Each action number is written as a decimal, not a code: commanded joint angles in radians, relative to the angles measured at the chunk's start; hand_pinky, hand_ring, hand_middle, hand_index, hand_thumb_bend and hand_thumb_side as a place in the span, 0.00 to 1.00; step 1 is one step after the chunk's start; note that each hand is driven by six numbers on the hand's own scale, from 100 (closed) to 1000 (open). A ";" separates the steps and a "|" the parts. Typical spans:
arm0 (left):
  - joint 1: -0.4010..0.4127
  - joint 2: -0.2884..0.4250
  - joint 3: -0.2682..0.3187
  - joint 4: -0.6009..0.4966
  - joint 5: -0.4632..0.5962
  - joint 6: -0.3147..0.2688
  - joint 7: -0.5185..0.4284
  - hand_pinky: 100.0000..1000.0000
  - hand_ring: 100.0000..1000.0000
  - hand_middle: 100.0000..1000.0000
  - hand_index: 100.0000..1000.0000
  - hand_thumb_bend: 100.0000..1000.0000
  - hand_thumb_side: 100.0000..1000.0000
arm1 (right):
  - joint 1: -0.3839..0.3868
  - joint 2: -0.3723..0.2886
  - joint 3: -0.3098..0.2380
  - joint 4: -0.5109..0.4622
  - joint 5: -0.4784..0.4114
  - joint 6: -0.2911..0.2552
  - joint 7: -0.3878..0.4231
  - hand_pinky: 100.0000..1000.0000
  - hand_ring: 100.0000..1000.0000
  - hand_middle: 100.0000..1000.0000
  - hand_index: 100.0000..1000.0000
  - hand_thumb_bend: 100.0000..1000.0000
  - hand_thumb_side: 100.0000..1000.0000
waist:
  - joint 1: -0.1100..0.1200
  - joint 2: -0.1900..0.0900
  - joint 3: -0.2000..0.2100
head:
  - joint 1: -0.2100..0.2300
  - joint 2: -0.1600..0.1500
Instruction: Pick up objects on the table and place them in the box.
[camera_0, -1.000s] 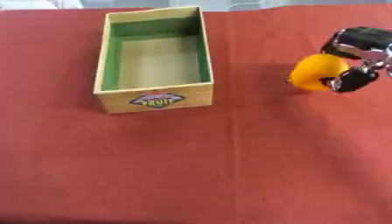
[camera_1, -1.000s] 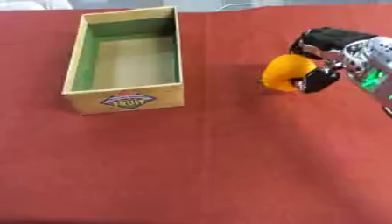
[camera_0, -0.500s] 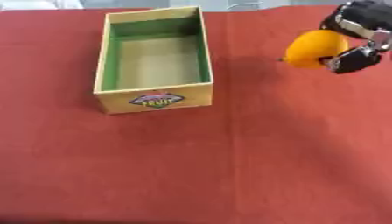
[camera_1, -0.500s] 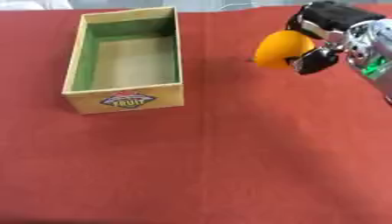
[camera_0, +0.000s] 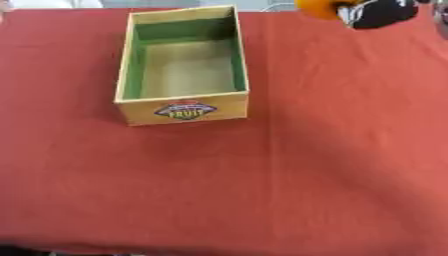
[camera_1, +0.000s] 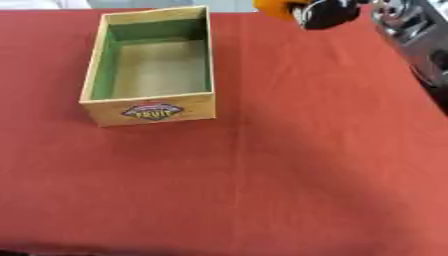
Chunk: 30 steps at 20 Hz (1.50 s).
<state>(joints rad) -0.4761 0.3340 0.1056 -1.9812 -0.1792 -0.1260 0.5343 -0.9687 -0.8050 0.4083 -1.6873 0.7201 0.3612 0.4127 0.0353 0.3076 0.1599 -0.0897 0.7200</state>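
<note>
Right hand (camera_1: 328, 12), black, is curled round a round orange fruit (camera_1: 276, 7), held aloft beyond the far right corner of the open wooden box with green inner walls (camera_1: 150, 109). Box appears empty. Judged: fruit is light, rigid and smooth-skinned, apt to roll; best held across its widest part. Left hand unseen.
</note>
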 joint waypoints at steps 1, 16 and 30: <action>-0.016 0.014 0.000 -0.019 0.003 -0.001 -0.003 0.55 0.56 0.65 0.81 0.03 0.89 | -0.075 0.058 0.001 0.042 0.034 -0.003 0.002 0.66 0.63 0.36 0.54 0.00 0.10 | 0.001 -0.016 0.004 | 0.005 0.000; -0.032 -0.004 -0.008 -0.019 0.014 -0.007 -0.014 0.55 0.56 0.66 0.81 0.03 0.89 | -0.239 0.416 0.009 0.346 0.117 -0.008 -0.022 0.67 0.63 0.36 0.55 0.00 0.13 | -0.001 -0.010 0.033 | -0.052 -0.030; -0.038 -0.007 -0.011 -0.019 0.017 -0.010 -0.017 0.55 0.56 0.66 0.81 0.03 0.89 | -0.256 0.600 0.014 0.633 0.238 -0.121 -0.044 0.68 0.67 0.40 0.58 0.00 0.12 | -0.007 -0.007 0.044 | -0.068 -0.037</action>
<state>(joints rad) -0.5016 0.3158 0.0959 -1.9812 -0.1674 -0.1330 0.5197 -1.1939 -0.2097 0.4341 -1.0615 0.9439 0.2516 0.3732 0.0260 0.3183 0.2001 -0.1534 0.6921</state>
